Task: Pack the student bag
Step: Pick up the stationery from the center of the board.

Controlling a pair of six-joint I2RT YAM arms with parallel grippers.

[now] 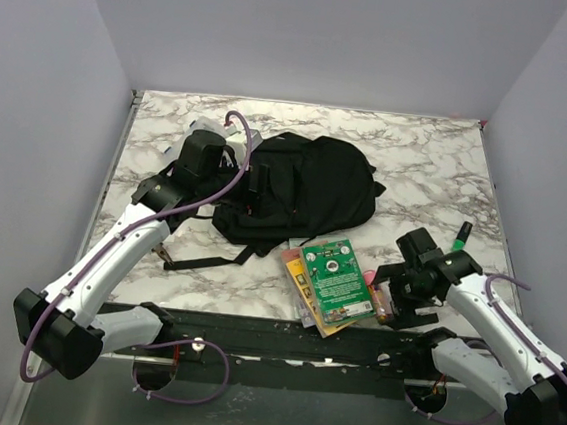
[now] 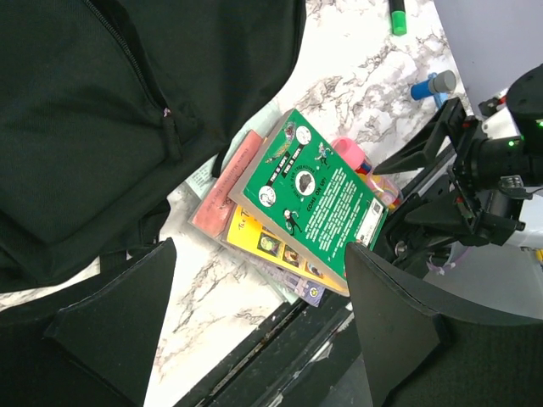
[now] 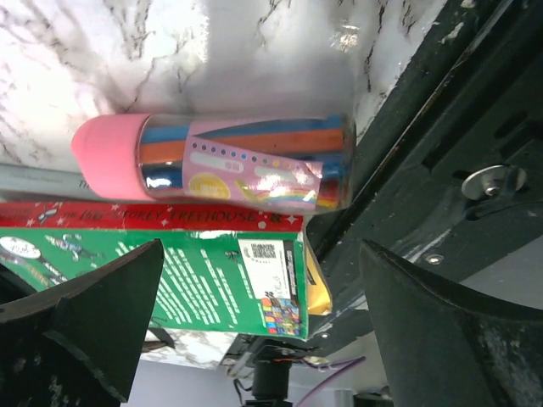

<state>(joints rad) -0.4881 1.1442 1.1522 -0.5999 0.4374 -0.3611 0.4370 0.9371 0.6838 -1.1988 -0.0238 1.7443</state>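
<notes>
The student bag is a large black backpack lying flat at the table's middle, straps trailing to the front left; it fills the upper left of the left wrist view. My left gripper hangs over the bag's left edge, open and empty. A stack of books with a green one on top lies in front of the bag. A clear pencil tube with a pink cap lies beside the books. My right gripper is open and empty just above the tube.
A green marker lies at the right, with a blue-capped item near it. A clear plastic case sits behind the left gripper. The black rail runs along the table's front edge.
</notes>
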